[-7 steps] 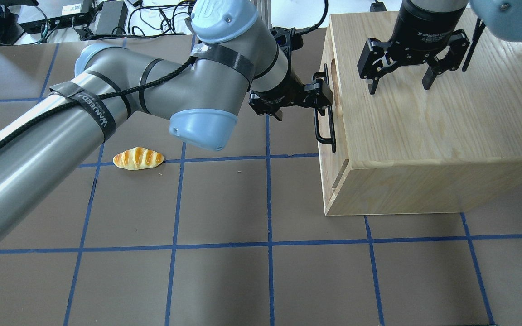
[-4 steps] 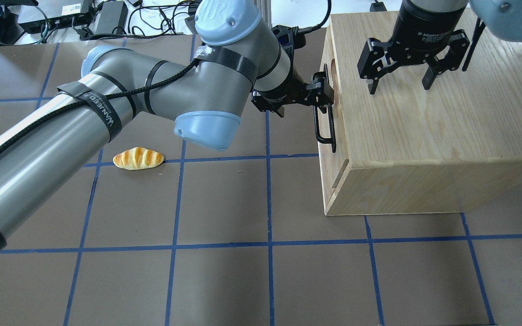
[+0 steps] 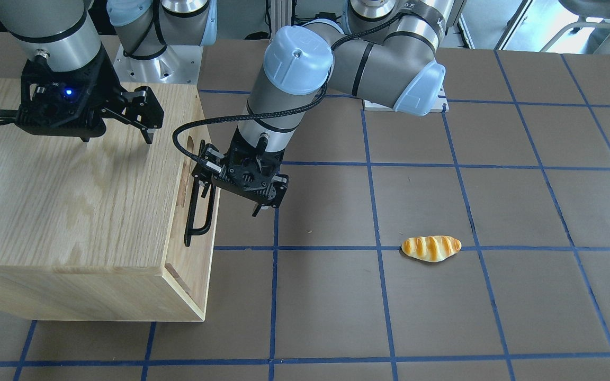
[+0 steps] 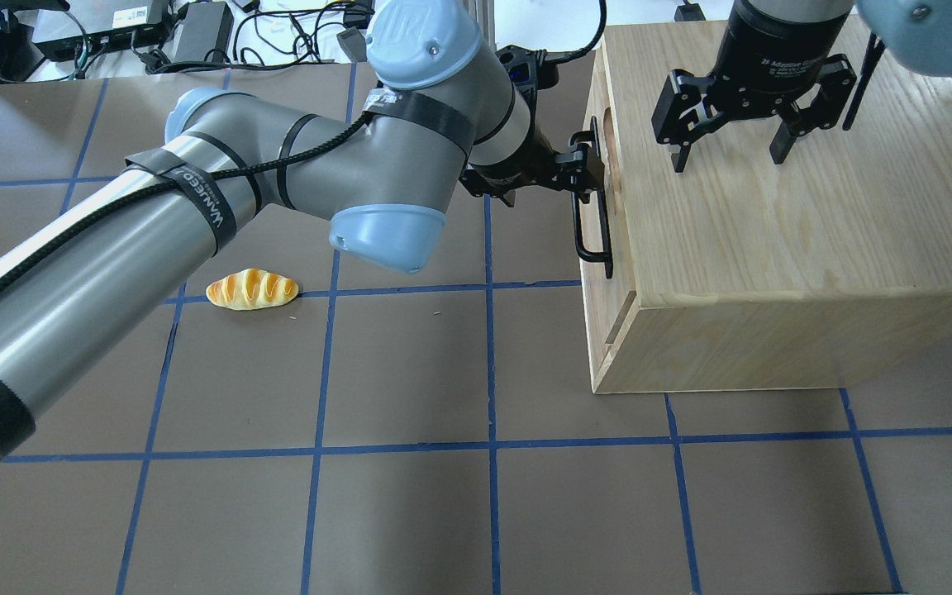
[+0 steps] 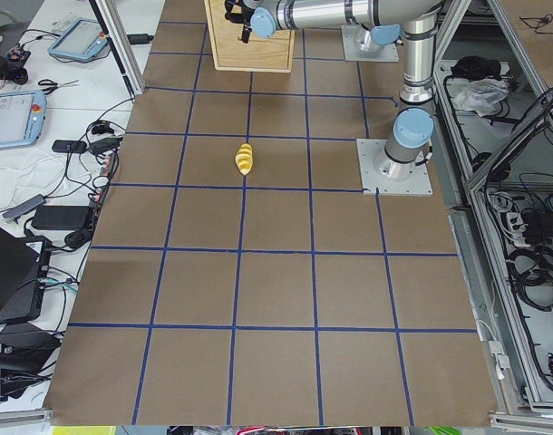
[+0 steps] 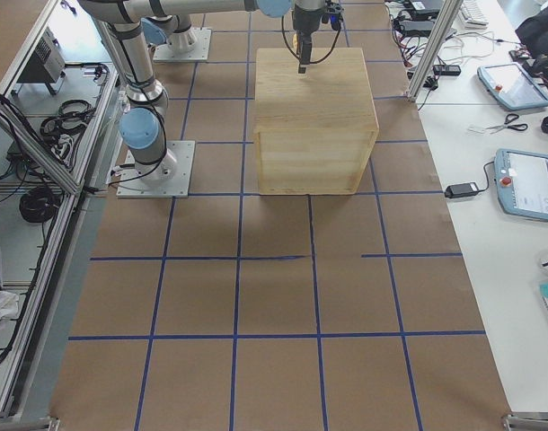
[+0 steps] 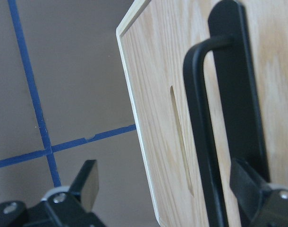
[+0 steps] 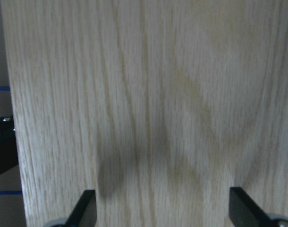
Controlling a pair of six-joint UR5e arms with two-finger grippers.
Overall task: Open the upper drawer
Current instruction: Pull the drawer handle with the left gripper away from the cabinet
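Note:
The upper drawer (image 4: 621,248) is shut, its front flush with the oak cabinet (image 4: 773,240). Its long black bar handle (image 4: 593,223) runs along the front. My left gripper (image 4: 587,169) is open at the far end of the handle. In the left wrist view the handle (image 7: 200,118) lies between the spread fingers (image 7: 87,179), close to the right one, and is not clamped. In the front view the left gripper (image 3: 204,172) is level with the handle's (image 3: 199,211) top end. My right gripper (image 4: 728,161) is open and empty just above the cabinet top (image 8: 148,94).
A toy bread roll (image 4: 252,289) lies on the brown mat left of the cabinet, but right of it in the front view (image 3: 431,248). My left arm's elbow (image 4: 385,223) hangs over the mat between roll and cabinet. Cables and boxes sit beyond the far edge (image 4: 112,33).
My left arm has shifted slightly right and away, and its gripper has slid a little toward the handle's far end. The drawer stays shut. The right gripper has not moved.

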